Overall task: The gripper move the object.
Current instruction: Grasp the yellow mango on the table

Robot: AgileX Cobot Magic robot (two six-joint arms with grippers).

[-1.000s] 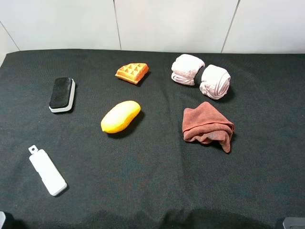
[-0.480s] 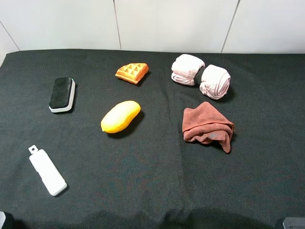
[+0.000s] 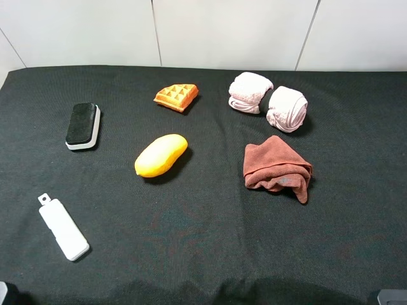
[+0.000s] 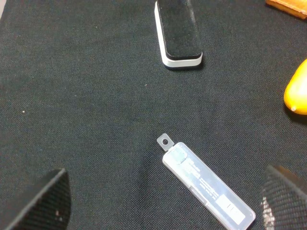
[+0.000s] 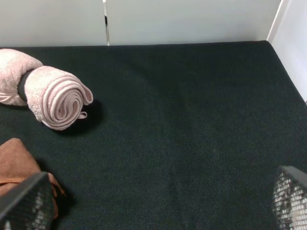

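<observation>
The yellow-orange mango (image 3: 161, 155) lies on the black table cloth (image 3: 203, 241), left of centre, with nothing touching it. Its end also shows in the left wrist view (image 4: 297, 88). My left gripper (image 4: 163, 203) is open wide and empty, well above the near left of the table, with the white bar (image 4: 206, 184) on the cloth below. The mango is well off to one side of it. My right gripper (image 5: 158, 201) is open and empty over the right side of the table. In the high view only grey corners of the arms show at the bottom edge.
An orange waffle wedge (image 3: 176, 96) lies behind the mango. A black and white eraser (image 3: 83, 125) and the white bar (image 3: 62, 227) lie to the left. Two pink towel rolls (image 3: 287, 108) and a crumpled brown cloth (image 3: 277, 168) lie to the right.
</observation>
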